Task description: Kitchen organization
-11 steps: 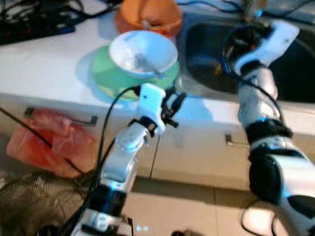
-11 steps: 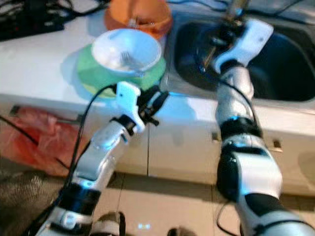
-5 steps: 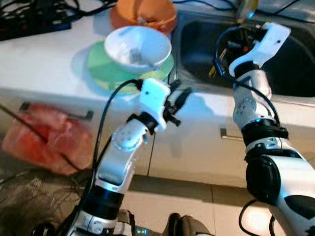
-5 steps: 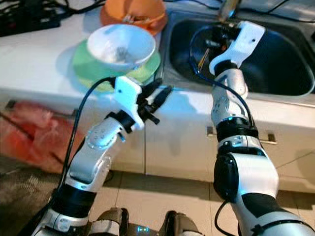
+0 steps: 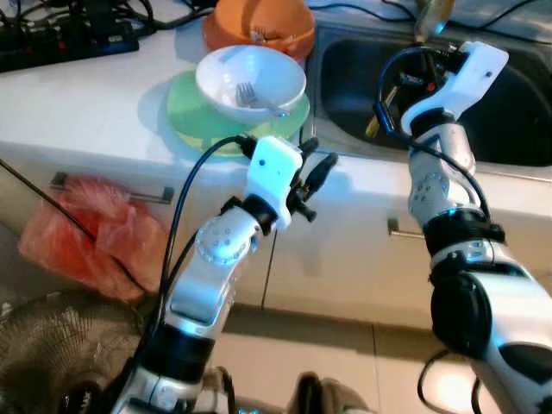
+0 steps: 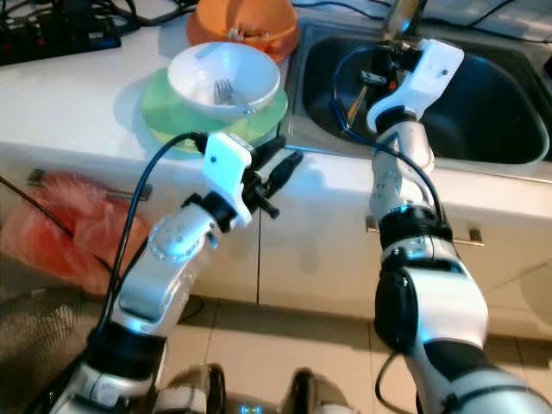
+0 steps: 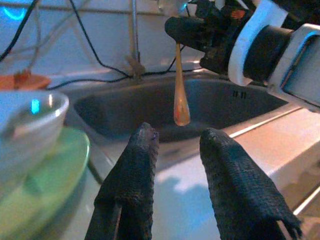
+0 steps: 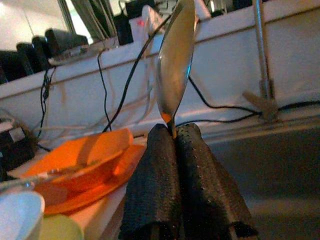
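Right hand (image 8: 175,131) is up over the dark steel sink (image 6: 483,103), fingers clenched on the handle of a long metal spoon (image 8: 175,60), whose bowl points up above the fingers. Left hand (image 5: 315,164) hovers at the white worktop (image 5: 78,103) edge, fingers parted, gripping nothing, just beside the green plate (image 5: 185,116). On that plate sits a white bowl (image 5: 250,78) with a fork (image 5: 254,99) inside; an orange bowl (image 5: 259,26) stands behind it.
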Robot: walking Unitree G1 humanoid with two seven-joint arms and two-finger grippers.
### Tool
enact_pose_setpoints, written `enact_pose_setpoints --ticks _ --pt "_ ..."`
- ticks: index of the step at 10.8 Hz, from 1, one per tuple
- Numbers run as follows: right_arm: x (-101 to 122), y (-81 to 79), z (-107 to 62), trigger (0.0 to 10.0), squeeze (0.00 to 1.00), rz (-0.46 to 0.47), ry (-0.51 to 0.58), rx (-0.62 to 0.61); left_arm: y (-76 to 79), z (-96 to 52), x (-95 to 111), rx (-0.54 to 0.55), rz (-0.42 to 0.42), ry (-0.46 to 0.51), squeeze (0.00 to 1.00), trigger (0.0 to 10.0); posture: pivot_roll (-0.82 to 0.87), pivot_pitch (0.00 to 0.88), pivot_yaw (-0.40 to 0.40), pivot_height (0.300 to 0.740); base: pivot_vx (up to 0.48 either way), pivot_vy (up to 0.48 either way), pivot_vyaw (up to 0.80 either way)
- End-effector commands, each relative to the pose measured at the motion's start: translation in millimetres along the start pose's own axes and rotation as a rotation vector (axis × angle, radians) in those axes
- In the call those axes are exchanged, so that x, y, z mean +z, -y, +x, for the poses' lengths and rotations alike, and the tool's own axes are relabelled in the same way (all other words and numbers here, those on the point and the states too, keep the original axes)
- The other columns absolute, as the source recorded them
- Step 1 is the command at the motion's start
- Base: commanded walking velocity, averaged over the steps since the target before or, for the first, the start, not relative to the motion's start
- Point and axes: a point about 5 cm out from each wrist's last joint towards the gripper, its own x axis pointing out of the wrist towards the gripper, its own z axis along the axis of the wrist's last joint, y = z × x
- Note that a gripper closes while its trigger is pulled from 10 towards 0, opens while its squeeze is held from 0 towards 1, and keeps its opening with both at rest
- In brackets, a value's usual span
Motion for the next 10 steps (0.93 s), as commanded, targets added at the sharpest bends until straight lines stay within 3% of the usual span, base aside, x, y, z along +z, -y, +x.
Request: enact_pose_setpoints --ticks 1,5,10 --pt "4.8 8.8 -0.8 10.0 0.00 -0.007 0.011 -0.022 6.0 3.0 5.7 -0.022 0.003 0.016 0.00 10.0 0.21 0.201 -0.071 0.740 0.360 0.000 -0.80" --pt "3.7 7.5 -1.1 10.0 0.00 -0.005 0.012 -0.015 7.4 2.9 4.9 -0.032 0.010 0.007 0.00 10.0 0.21 0.201 -0.072 0.740 0.347 0.000 0.00" --pt "2.4 6.9 -1.7 10.0 0.00 -0.009 0.006 -0.012 11.5 3.2 6.0 -0.050 0.008 0.017 0.00 10.0 0.21 0.199 -0.071 0.740 0.000 0.000 0.00"
